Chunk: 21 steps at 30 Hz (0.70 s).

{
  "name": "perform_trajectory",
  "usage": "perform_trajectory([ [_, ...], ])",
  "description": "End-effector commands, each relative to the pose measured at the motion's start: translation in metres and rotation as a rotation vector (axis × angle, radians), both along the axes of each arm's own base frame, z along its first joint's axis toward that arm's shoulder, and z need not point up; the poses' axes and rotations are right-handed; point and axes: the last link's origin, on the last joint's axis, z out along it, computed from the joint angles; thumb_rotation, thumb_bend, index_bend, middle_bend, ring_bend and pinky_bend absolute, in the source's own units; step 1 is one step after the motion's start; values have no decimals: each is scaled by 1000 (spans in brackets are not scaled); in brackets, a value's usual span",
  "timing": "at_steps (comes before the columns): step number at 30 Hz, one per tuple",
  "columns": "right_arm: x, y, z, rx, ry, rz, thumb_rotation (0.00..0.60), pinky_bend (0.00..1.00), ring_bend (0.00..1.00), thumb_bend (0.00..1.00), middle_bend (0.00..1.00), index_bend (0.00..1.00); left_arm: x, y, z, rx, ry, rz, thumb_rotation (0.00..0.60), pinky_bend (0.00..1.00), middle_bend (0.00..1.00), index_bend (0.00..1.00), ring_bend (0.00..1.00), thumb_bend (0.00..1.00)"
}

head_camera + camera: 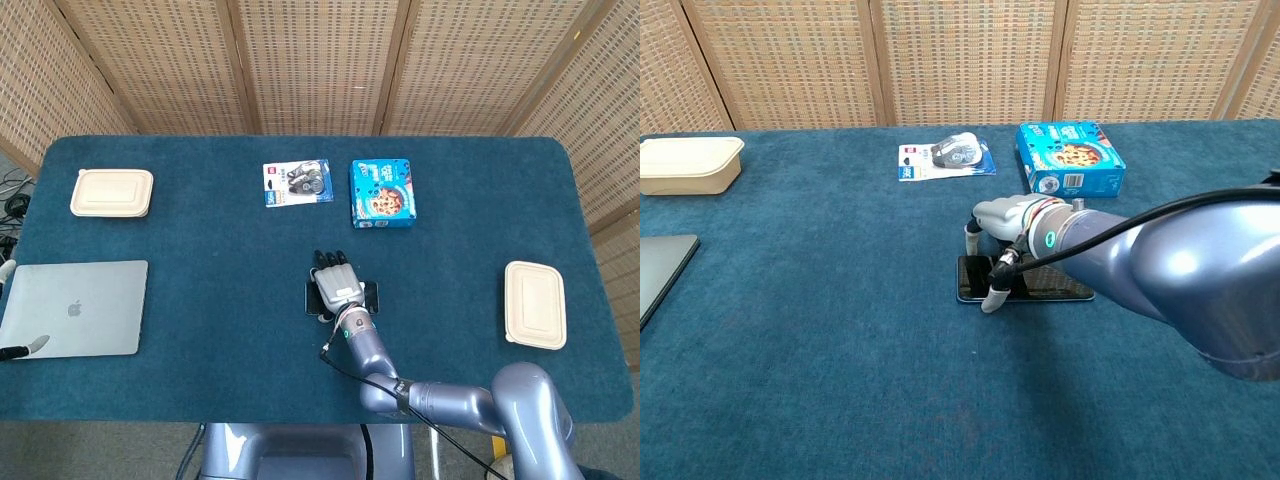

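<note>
Phone [1040, 284] lay flat, screen up, near the middle of the blue table [200, 230], its long axis running left to right across the table, parallel to the near edge. Right hand [338, 285] rested over its left part, palm down, fingers [996, 293] spread and arched with tips at the far and near edges; whether it gripped the phone could not be told. Left hand [28, 346] showed only as fingertips by the laptop [78, 308]; its posture could not be told. Cookie box [382, 193] and mouse pack [297, 183] sat beyond the phone.
</note>
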Motion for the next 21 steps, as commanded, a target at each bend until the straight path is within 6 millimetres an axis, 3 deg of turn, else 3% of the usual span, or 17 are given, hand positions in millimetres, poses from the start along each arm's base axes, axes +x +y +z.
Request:
perform_trajectory([
  [1,-1,0,1,0,-3,-2,600,0,0,134,0,474,0,0,0,0,0,0,600,0,0,0,0,0],
  [9,6,6,12,21,-64,29,600,0,0,156,0,474,0,0,-1,-6,0,0,600,0,0,0,0,0],
  [21,18,13,63,61,-348,116,600,0,0,156,0,480,3,0,-3,-13,-1,-12,600,0,0,0,0,0],
])
